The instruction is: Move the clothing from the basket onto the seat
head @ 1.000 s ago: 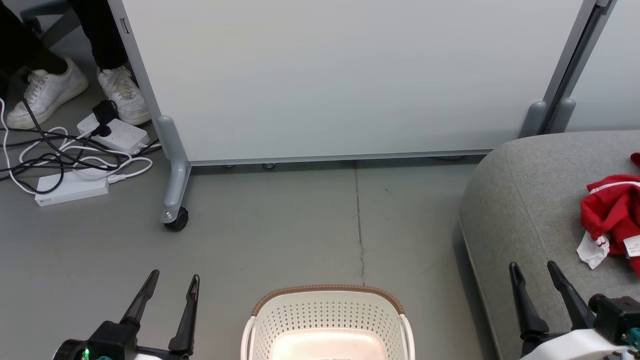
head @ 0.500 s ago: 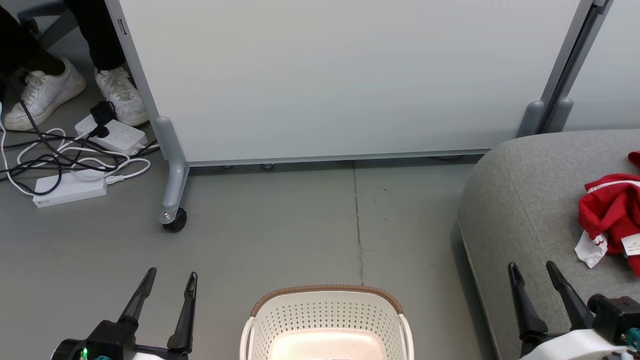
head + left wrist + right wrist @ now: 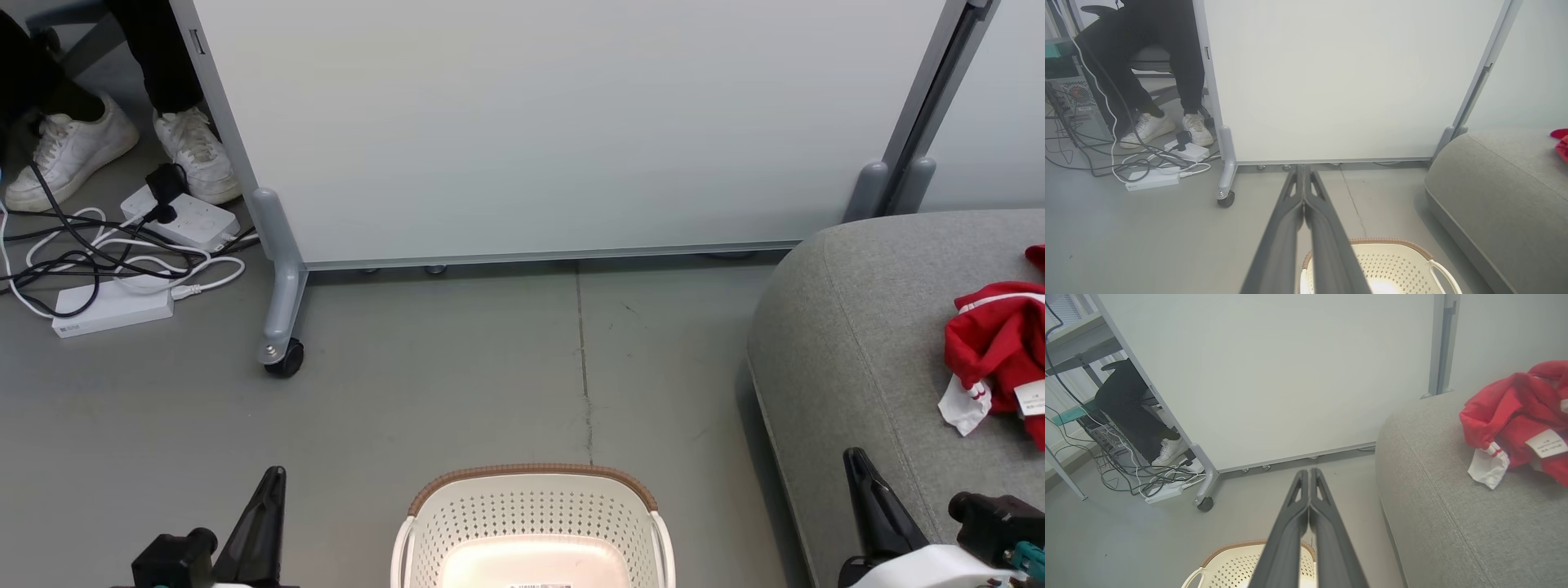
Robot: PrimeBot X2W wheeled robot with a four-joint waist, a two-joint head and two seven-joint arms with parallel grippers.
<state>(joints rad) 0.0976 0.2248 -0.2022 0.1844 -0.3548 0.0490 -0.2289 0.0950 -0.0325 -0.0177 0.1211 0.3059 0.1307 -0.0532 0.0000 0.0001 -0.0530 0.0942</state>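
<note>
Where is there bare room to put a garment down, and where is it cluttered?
The seat is bare from its rounded left edge to the clothing heaped farther right. The floor between the basket, the partition and the seat is bare too. Crowded: cables and power strips by a person's shoes, far left.

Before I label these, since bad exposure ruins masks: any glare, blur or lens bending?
Head view: the basket shows a blown-out white base; a soft shadow lies on the floor beside the seat. Left wrist view: the wide lens tilts the posts of the partition; the left gripper blurs near the lens. Right wrist view: the clothing is slightly soft at the frame edge.
</note>
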